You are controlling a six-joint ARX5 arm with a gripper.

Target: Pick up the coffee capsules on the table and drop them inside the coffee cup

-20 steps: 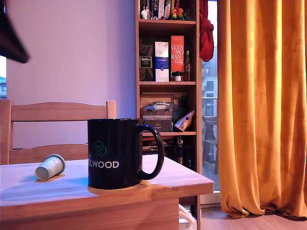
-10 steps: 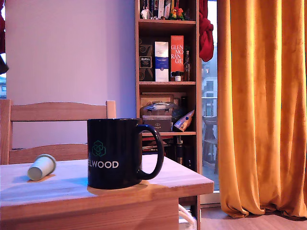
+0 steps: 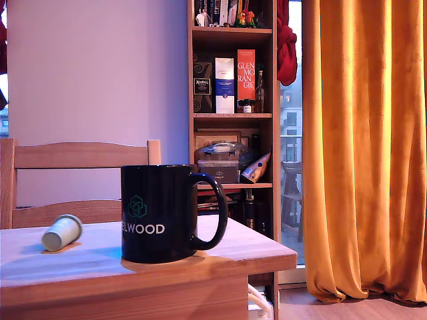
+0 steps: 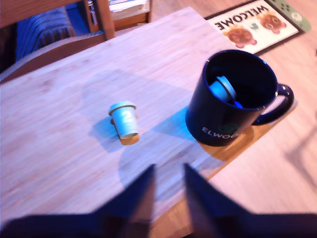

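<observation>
The black "ELWOOD" coffee cup [image 3: 157, 213] stands upright near the table's [image 3: 227, 252] front corner, handle toward the exterior view's right. A blue capsule [image 4: 224, 91] lies inside the cup [image 4: 233, 101]. A pale cream-green capsule [image 3: 61, 233] lies on its side on the tabletop [image 4: 54, 148], apart from the cup, on the exterior view's left; the wrist view also shows this capsule [image 4: 124, 118]. My gripper [image 4: 168, 173] hovers high above the table edge, well clear of both. It is open with nothing between its dark fingers. The exterior view does not show it.
A wooden chair [image 3: 80, 155] stands behind the table. A bookshelf [image 3: 232, 100] and orange curtain [image 3: 363, 153] fill the background. The cup sits close to the table's corner, and beyond that edge a welcome mat [image 4: 252, 22] lies on the floor.
The dark arm has left the exterior view's upper left corner. The pale capsule rolled a little toward the exterior view's left and turned. The cup has not moved.
</observation>
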